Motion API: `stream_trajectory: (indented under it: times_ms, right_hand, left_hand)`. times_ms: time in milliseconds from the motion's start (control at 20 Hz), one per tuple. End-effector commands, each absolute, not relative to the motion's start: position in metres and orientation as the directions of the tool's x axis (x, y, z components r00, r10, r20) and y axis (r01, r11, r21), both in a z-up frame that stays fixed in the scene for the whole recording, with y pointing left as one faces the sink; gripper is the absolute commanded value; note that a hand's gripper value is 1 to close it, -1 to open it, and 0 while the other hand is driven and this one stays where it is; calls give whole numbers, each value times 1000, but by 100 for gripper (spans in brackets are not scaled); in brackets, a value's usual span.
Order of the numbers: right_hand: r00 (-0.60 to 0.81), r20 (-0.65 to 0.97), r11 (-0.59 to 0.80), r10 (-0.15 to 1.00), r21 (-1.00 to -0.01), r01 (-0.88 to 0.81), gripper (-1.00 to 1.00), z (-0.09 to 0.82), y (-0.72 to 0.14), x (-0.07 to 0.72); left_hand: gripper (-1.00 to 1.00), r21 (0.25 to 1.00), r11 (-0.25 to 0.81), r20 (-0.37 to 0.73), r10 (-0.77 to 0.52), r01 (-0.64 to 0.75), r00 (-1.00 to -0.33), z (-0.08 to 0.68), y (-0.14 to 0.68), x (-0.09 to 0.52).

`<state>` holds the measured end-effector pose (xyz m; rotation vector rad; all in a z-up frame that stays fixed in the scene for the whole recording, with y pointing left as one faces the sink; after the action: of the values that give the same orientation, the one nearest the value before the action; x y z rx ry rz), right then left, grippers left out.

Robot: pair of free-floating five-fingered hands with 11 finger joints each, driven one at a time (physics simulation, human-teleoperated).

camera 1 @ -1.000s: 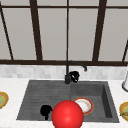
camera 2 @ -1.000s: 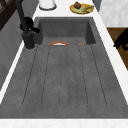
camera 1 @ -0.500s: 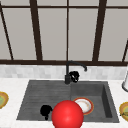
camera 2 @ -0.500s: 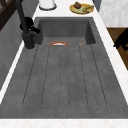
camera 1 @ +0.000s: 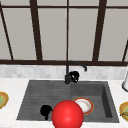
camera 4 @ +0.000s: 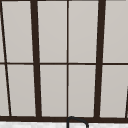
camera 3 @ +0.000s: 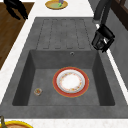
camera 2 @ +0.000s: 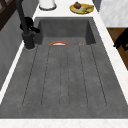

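**First:** Nothing has shifted that we can make out since half a second ago: both hands and every dish sit where they were.

**Second:** Agreed. We see the right robot hand (camera 1: 74,76) up at the faucet (camera 1: 68,72), just beside its upright stem. In the right side view that same hand (camera 3: 102,38) hangs close against the tap's base, with its fingers curled; whether they actually clasp the handle we cannot tell.

**First:** From the left side it (camera 2: 29,23) shows as a dark shape touching or nearly touching the faucet post (camera 2: 25,27).

**Second:** And the left robot hand (camera 1: 45,111)? We place it low at the front of the sink (camera 1: 30,100), over the ribbed draining side, next to the big red ball (camera 1: 67,114).

**First:** In the side views it floats out past the front edge of the bench (camera 3: 27,27), above the wooden floor (camera 3: 7,35): at the right edge from the left side (camera 2: 122,40), at the top left from the right side (camera 3: 15,8). Its fingers hang loose and spread, holding nothing.

**Second:** Down in the basin lies a white plate with an orange-red rim (camera 3: 71,82), flat on the bottom, well apart from both hands. The small drain plug (camera 3: 37,91) sits near the basin's front corner.

**First:** On the bench we also see a yellow plate with food (camera 2: 81,7) at one end, another yellow dish (camera 3: 56,4) at the other, and a white jar (camera 2: 47,3).
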<state>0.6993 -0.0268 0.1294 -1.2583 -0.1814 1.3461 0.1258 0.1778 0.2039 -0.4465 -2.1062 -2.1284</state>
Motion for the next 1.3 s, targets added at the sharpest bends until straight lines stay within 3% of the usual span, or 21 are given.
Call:
stream_trajectory:
  times_ms: [0,850,950,1000,1250]
  right_hand:
    - [311,-631,-355,710,-703,-616,100,132,-11,701]
    - [308,-641,-361,703,-695,-622,100,136,-8,702]
    - [317,-547,-273,775,-741,-613,100,129,-26,699]
    - [317,-538,-264,782,-745,-613,-100,128,-27,699]
    - [292,-548,-268,784,-723,-637,-100,128,-30,697]
  left_hand:
    - [0,958,-29,286,124,285,-950,204,178,126]
    - [0,958,-29,286,124,285,-950,204,178,126]
    - [0,958,-29,286,124,285,-950,204,178,126]
    - [0,958,-29,286,124,285,-950,204,178,126]
    - [0,958,-29,286,124,285,-950,204,178,126]
